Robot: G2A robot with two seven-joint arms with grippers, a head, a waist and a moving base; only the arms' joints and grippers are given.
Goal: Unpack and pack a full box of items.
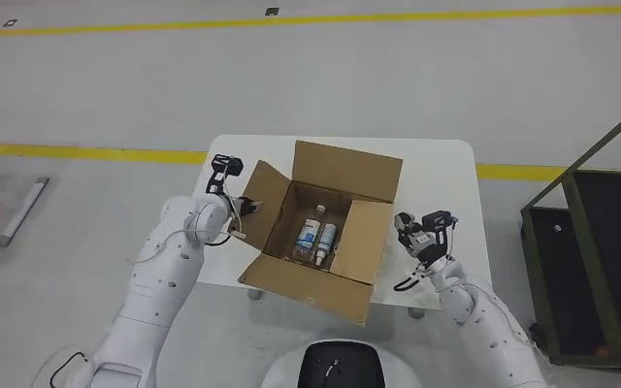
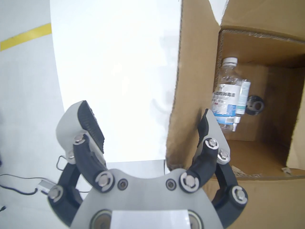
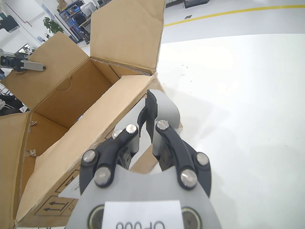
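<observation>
While left claw [image 2: 145, 110] gapes astride flap edge [image 2: 183, 77], right claw [image 3: 150, 106] closed beside box [image 3: 71, 91].

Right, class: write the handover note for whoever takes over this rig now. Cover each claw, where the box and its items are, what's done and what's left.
Left claw: open at the edge of the left flap, gripping nothing.
Right claw: shut, beside the right flap, nothing visibly held.
Box: on the white table, three flaps open, the right one folded inward.
Inside, on the bottom: clear bottle, small tube, black ring.
Done: box opened.
Left: lift out every item, then pack them back in.
</observation>
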